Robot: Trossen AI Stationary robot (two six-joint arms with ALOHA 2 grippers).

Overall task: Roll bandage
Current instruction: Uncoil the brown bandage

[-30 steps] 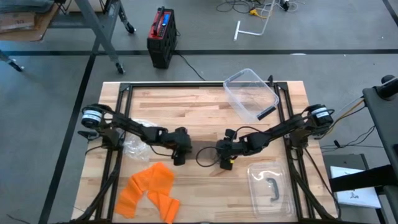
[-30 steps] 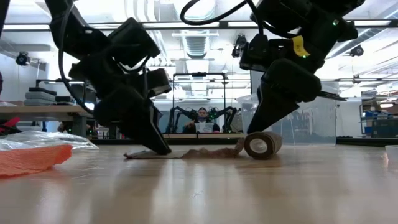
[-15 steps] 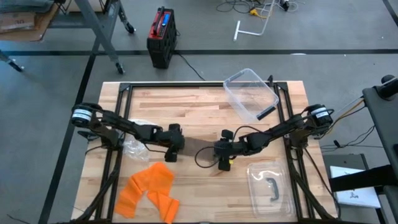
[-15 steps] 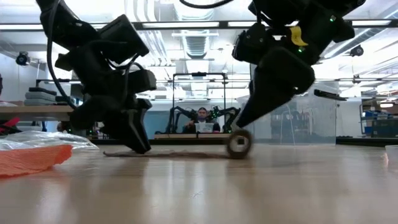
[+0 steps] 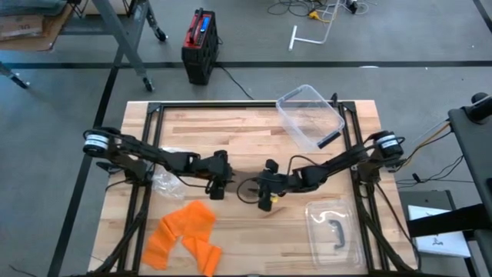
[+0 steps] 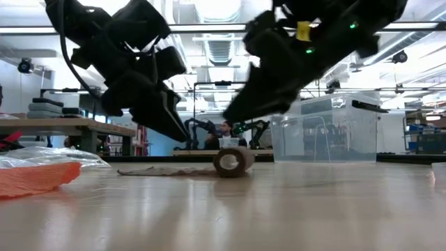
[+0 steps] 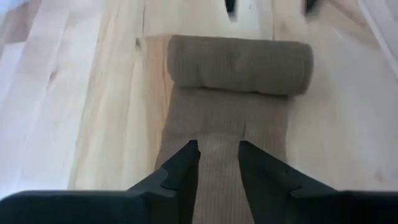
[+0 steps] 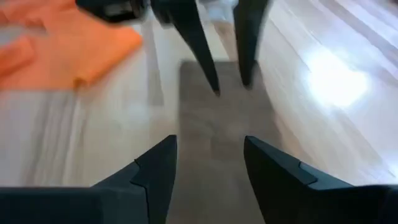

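A tan bandage lies on the wooden table between my two grippers. Its rolled part [image 6: 233,160] [image 7: 239,59] rests on its side, and its flat tail [image 6: 164,170] [image 7: 217,124] runs from the roll toward the table's left. My left gripper [image 7: 217,152] [image 6: 182,134] hangs open over the tail, clear of it. My right gripper [image 8: 208,149] [image 6: 230,118] stands open just above the roll, with a gap between them in the low view. In the high view the grippers [image 5: 221,185] [image 5: 265,196] face each other at mid-table.
An orange cloth [image 5: 184,235] lies at the near left, with a clear plastic bag [image 5: 165,181] beside my left arm. A clear bin [image 5: 310,115] stands at the far right. A clear lid with a dark handle [image 5: 332,231] lies at the near right.
The roll has rolled toward the table's left along its tail, and the tail has grown shorter and flatter. My right gripper has followed it leftward and tipped toward level. My left gripper, which stood down on the tail's end, has risen clear of it.
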